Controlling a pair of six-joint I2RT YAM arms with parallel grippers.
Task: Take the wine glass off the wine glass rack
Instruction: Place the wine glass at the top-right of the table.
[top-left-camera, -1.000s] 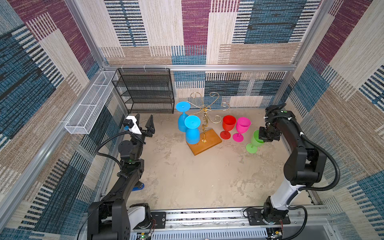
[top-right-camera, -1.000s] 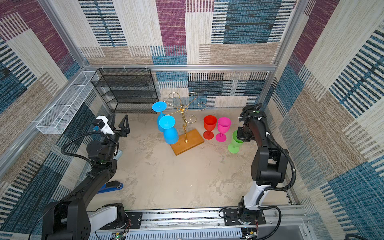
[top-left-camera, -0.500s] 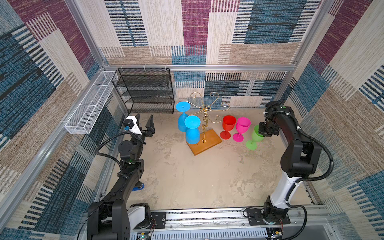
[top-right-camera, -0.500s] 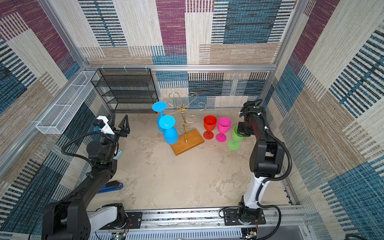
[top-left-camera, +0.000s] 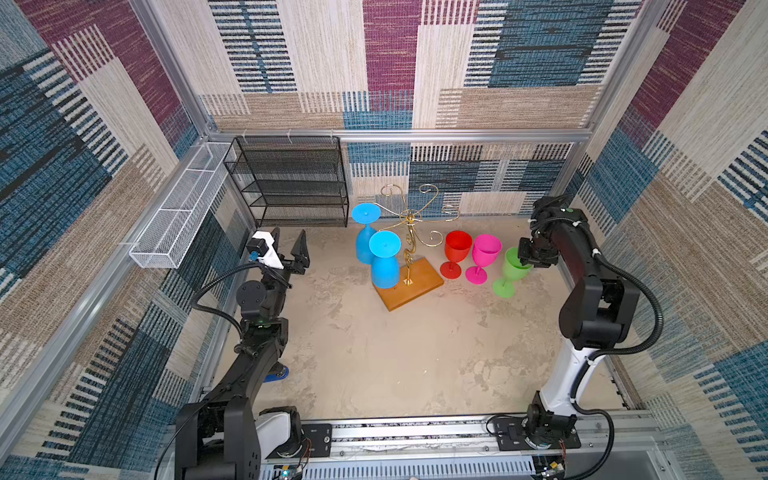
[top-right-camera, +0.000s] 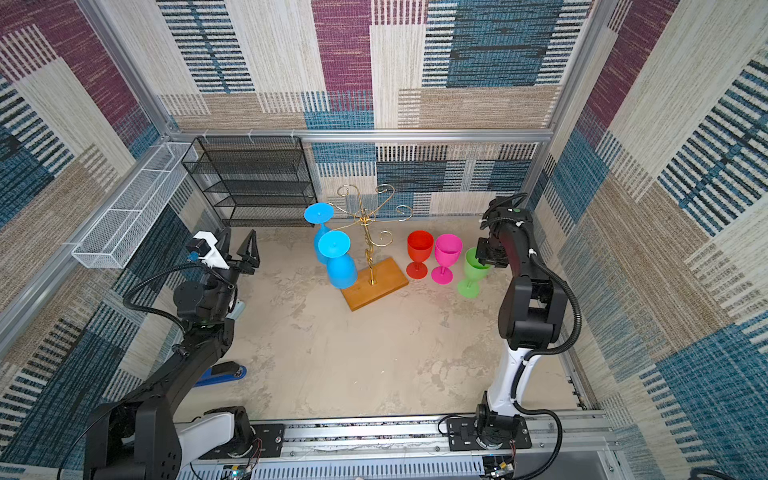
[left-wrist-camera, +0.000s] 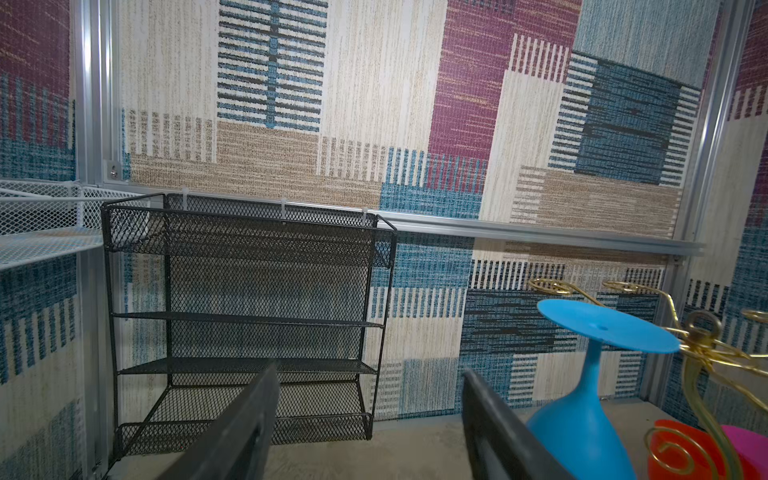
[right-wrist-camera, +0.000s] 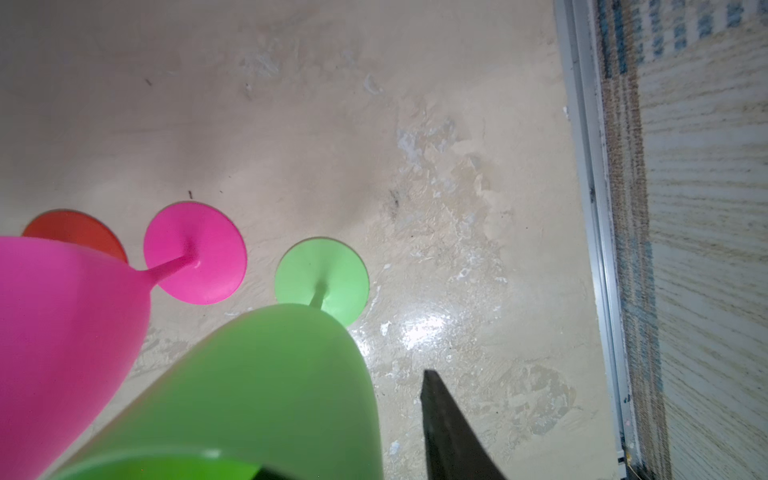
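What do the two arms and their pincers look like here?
Both the left arm and right arm are matte black with bulky joints, a white link near the base and a looping ribbed black cable. The left pincer has tapered black fingers beside a white camera mount; the right pincer is black too.

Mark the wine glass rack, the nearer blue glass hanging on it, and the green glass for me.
wine glass rack (top-left-camera: 415, 291): in a top view, bare wooden base.
nearer blue glass (top-left-camera: 384, 272): in a top view, inverted bowl.
green glass (top-left-camera: 503, 288): in a top view, round foot.
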